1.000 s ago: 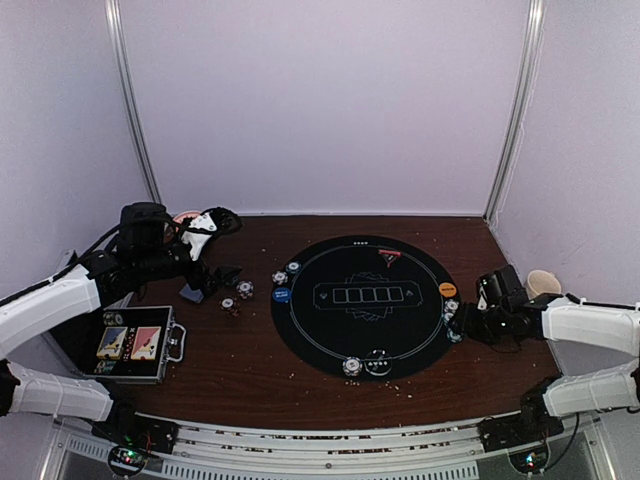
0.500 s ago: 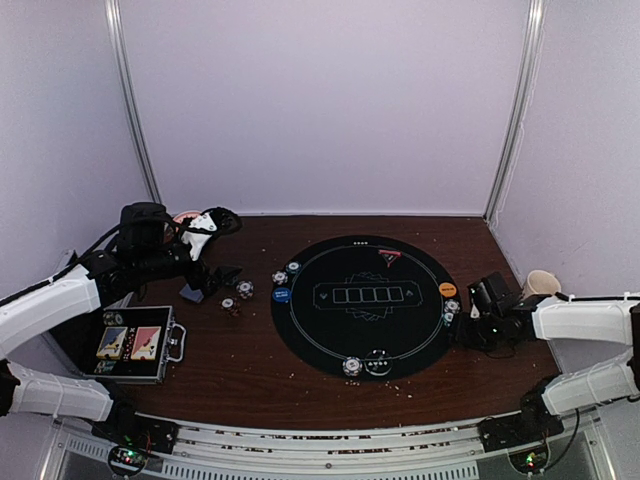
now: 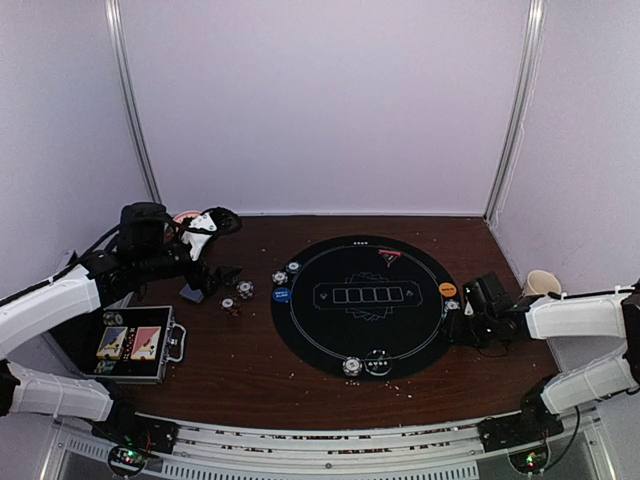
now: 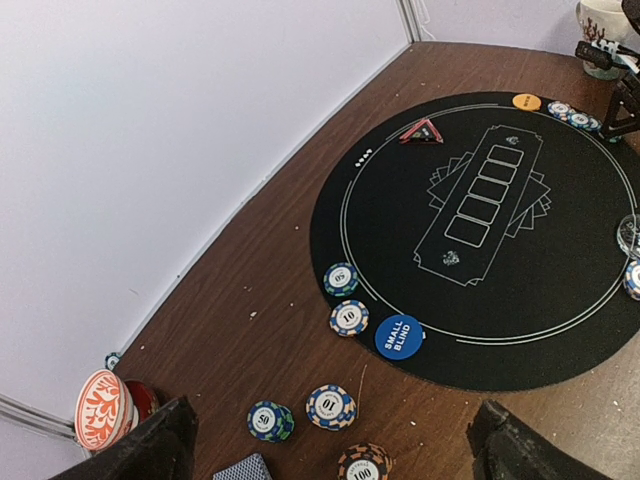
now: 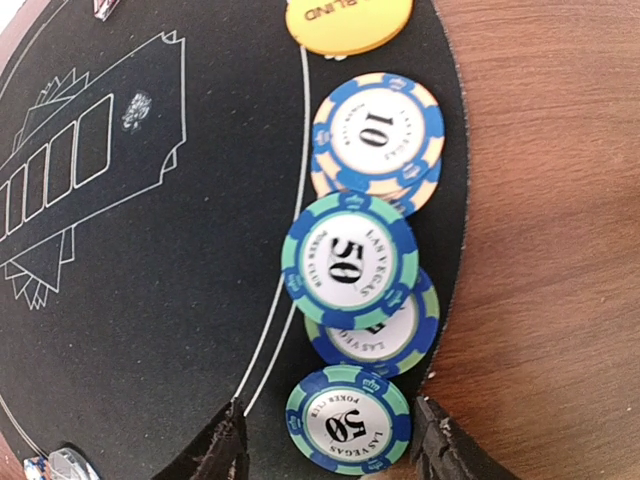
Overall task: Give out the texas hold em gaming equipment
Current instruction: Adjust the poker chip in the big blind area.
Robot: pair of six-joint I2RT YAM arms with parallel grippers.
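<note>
Two pincers: left pincer [image 4: 335, 455] spread wide and empty above loose chips [image 4: 330, 407] on the counter [image 4: 250, 300]; right pincer [image 5: 330, 432] parted, straddling a 50 chip [image 5: 348, 420] at the right edge of the black mat [image 5: 150, 300], not pinching it.
My step: I judge I should centre, close squarely on its rim, and lift clear of the overlapping chips [image 5: 350, 265].
Containers: black case [image 3: 135, 371] holds two card packs [image 3: 130, 343]; red bowl [image 3: 186, 215], contents hidden.

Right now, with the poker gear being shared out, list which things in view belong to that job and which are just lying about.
Belong to the job: poker chips, orange button, blue button, red-triangle marker, playing card, black case.

Just lying about: patterned bowl, pale cup.
</note>
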